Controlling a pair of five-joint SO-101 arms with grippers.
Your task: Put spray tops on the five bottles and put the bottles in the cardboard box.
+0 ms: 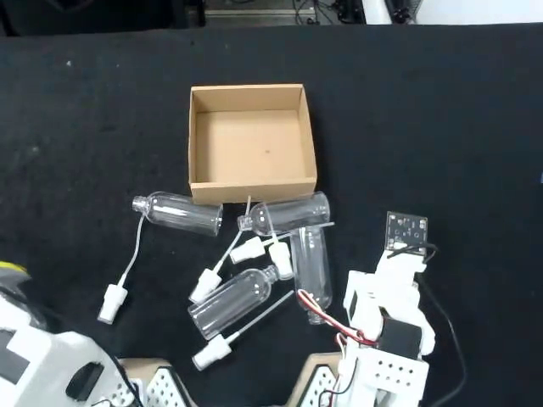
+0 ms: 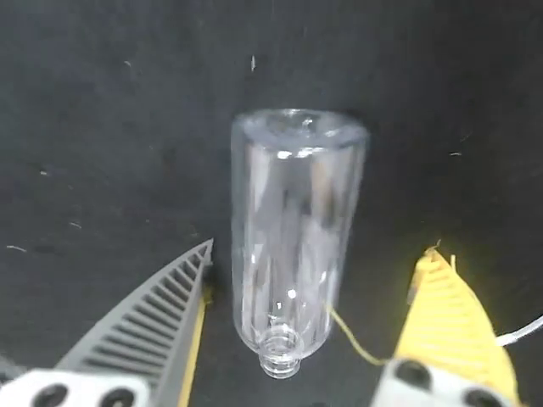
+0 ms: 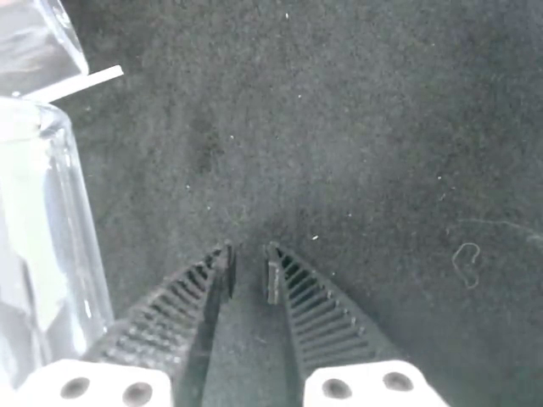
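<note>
A clear bottle [image 2: 293,246] lies on the black mat with its open neck toward the camera, between the spread fingers of my left gripper [image 2: 321,251], which is open and not touching it. My right gripper [image 3: 249,259] is shut with nothing in it, just beside another clear bottle [image 3: 42,254]. In the high view, three bottles [image 1: 178,213] [image 1: 288,213] [image 1: 233,302] and one more [image 1: 310,264] lie below the cardboard box [image 1: 194,140]. Loose spray tops [image 1: 113,302] [image 1: 206,284] [image 1: 212,352] [image 1: 250,249] are scattered among them. The left arm [image 1: 51,363] is at the bottom left, the right arm [image 1: 386,318] at the bottom right.
The box stands open with nothing in it at the middle of the black mat [image 1: 441,127]. A thin dip tube [image 3: 85,82] crosses near the bottle by my right gripper.
</note>
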